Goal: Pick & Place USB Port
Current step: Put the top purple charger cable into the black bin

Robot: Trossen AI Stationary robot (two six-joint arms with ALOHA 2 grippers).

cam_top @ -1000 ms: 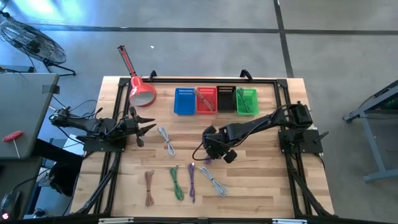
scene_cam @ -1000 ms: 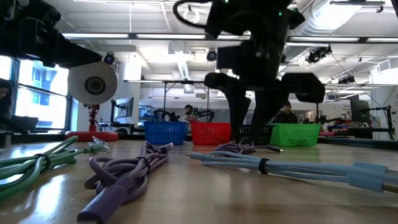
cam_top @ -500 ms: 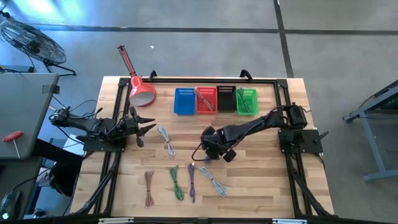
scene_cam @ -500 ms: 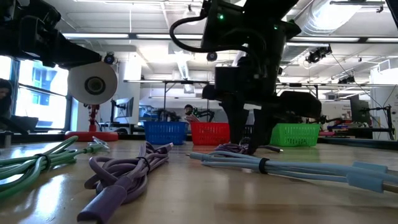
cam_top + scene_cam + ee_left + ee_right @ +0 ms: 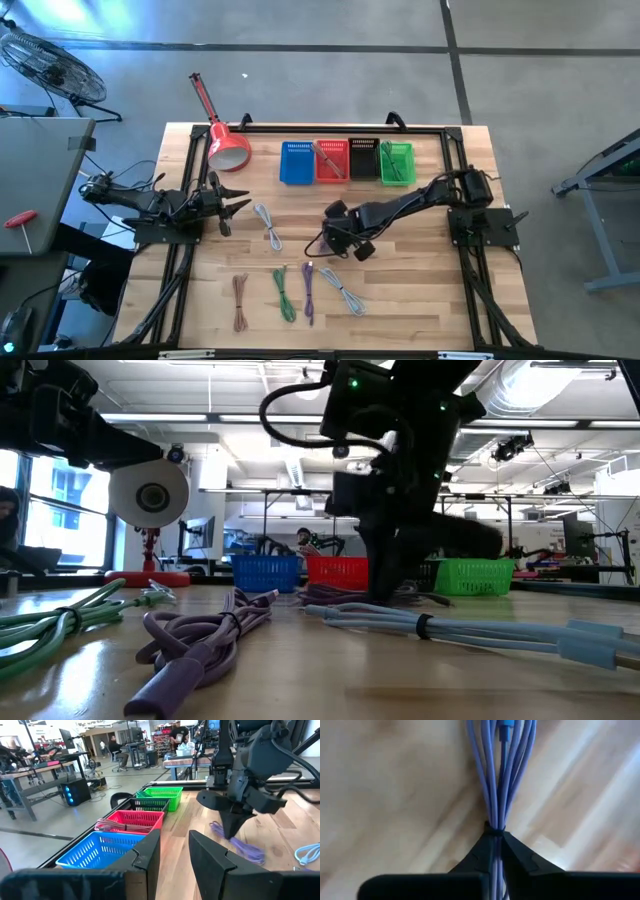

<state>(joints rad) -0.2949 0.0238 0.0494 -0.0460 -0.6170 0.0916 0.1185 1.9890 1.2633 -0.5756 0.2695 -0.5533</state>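
Purple cable bundle (image 5: 496,775) is lying mid-table and I'm pinching it with the right gripper (image 5: 495,832) clamped tight, left gripper (image 5: 172,850) idling part-open at the table's left side, so I'm guessing lifting and binning in the baskets (image 5: 347,160) are coming up.

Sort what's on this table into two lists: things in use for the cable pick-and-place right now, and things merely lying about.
In use:
right gripper, shut on purple cable
four baskets

Lying about:
red lamp
brown cable
green cable
grey cable
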